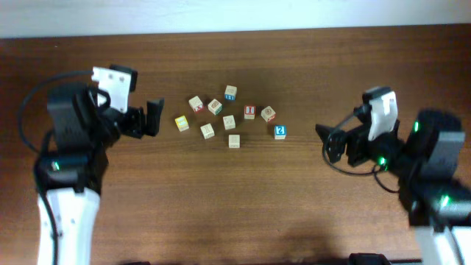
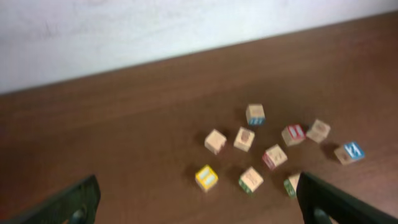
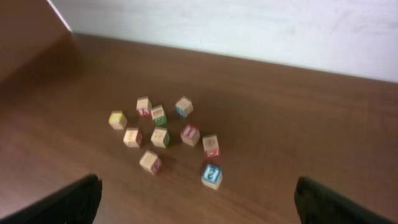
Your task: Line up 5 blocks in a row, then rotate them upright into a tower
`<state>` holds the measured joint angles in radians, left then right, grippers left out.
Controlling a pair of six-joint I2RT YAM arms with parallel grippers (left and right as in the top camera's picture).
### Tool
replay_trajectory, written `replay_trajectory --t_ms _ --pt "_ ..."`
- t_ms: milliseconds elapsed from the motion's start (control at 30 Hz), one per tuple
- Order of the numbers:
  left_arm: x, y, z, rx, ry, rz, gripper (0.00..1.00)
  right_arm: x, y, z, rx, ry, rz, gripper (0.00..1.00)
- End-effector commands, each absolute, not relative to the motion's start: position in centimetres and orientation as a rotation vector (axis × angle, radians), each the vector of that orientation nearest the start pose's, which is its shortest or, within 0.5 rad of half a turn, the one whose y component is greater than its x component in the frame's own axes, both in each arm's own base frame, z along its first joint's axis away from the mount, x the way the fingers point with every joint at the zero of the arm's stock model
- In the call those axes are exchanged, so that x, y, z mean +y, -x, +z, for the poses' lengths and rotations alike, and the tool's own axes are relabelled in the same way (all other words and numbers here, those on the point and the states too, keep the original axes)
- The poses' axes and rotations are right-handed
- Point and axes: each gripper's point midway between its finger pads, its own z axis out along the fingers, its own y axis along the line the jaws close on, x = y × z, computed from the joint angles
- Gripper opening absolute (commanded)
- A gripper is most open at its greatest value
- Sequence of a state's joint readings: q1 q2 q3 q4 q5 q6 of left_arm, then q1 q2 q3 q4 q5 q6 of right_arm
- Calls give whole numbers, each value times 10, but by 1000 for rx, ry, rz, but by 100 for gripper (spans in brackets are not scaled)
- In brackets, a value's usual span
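Your left gripper [image 1: 154, 118] has its fingers spread wide with nothing between them. Your right gripper [image 1: 329, 143] is spread the same way and holds nothing. The blocks [image 1: 229, 121] lie loose on the table [image 1: 235, 213] between the two grippers, touching neither. A yellow-edged cube [image 1: 182, 123] sits nearest the left fingertips, just ahead of them. The blue number 2 block [image 1: 280, 132] sits nearest the right gripper, ahead of its fingertips and clearly apart from them.
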<state>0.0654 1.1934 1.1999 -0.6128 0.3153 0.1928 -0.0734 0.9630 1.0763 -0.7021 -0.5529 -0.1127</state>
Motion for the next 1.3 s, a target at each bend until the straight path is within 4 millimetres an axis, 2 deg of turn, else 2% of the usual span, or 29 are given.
replay_trajectory --t_ms 0,67,133,200,267,300,333,367,433,500,567,633,700,833,900,933,1000,1067,1167,1267 --pt "-32 -387 294 2227 -371 -224 99 68 -320 313 2180 334 544 98" --pt "-31 -402 290 2298 -366 -247 99 72 -337 310 2296 322 597 98" --pt "-30 -417 281 2369 -360 -270 99 89 -357 298 2406 350 662 98" --pt "-30 -430 265 2439 -354 -293 99 111 -375 274 2508 398 722 98" --pt "-29 -438 247 2479 -349 -306 99 130 -384 241 2595 438 765 98" --pt "-29 -440 242 2491 -348 -310 99 136 -387 225 2636 447 777 98" --pt "-29 -442 235 2508 -346 -315 99 143 -399 206 2640 505 777 98" --pt "-29 -443 233 2513 -345 -317 99 145 -403 196 2655 503 789 98" --pt "-29 -443 230 2520 -344 -319 99 152 -403 168 2729 499 847 98" --pt "-29 -443 230 2520 -344 -319 99 144 -407 131 2863 396 765 98" --pt "-28 -443 230 2520 -344 -316 99 136 -408 112 2952 288 641 98" --pt "-28 -443 230 2520 -344 -316 99 122 -405 86 3070 106 391 98" --pt "-28 -443 230 2521 -343 -316 99 122 -400 81 3099 56 275 98" --pt "-28 -443 230 2521 -343 -316 99 147 -407 82 3040 149 300 99" --pt "-28 -443 230 2521 -343 -316 99 154 -416 84 2995 164 311 68" --pt "-28 -443 230 2521 -343 -316 99 157 -429 86 2945 126 300 60" --pt "-28 -443 230 2521 -343 -316 99 152 -442 87 2891 37 205 59" --pt "-28 -443 230 2521 -343 -316 99 152 -444 87 2884 -50 189 59" --pt "-28 -443 230 2521 -343 -316 99 145 -425 82 2964 -119 158 57" --pt "-28 -443 230 2521 -343 -316 99 143 -410 64 3049 -45 124 56"
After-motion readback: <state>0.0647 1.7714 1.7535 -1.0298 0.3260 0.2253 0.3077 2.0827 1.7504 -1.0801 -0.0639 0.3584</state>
